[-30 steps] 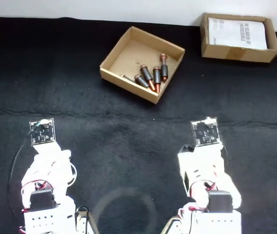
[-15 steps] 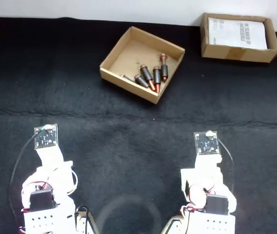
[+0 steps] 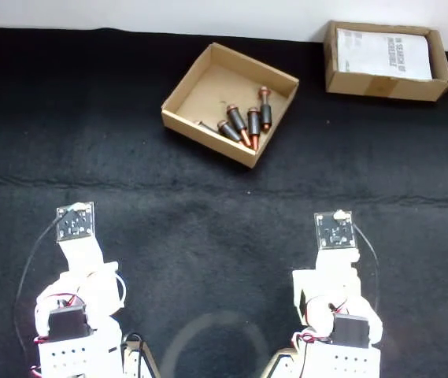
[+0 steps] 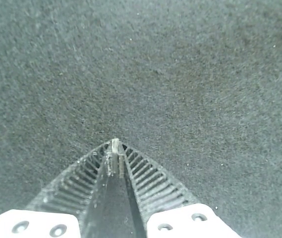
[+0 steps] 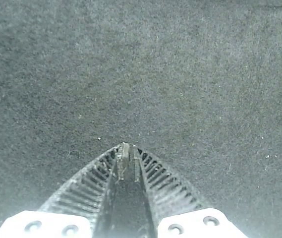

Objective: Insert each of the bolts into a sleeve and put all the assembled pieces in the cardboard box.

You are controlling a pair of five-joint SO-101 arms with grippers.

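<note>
High view: cardboard box [image 3: 205, 135] sits far side of the black cloth [image 3: 129, 197], well apart from both arms. In it are four assembled pieces [image 3: 253, 126] lying close together near its right corner, plus one grey piece [image 3: 202, 124] by the near wall that's too small to call bolt, sleeve or a fifth assembly. Main risk, my read: that grey piece is a bare part and gets counted as done. Also a loosely seated bolt could slide out if the box is bumped, and a reach from this folded pose could clip the near wall. One second box [image 3: 386, 83] at the far right holds one paper sheet [image 3: 383, 53]; wrong-box drop is possible. I see no loose bolts or sleeves on the cloth. Two arms, left arm [image 3: 82, 264] and right arm [image 3: 330, 276], tucked near their bases. Left wrist view: left gripper [image 4: 115, 148] has fingers pressed together, nothing between, over cloth. Right wrist view: right gripper [image 5: 125, 151] same, tips together, empty, over cloth.
</note>
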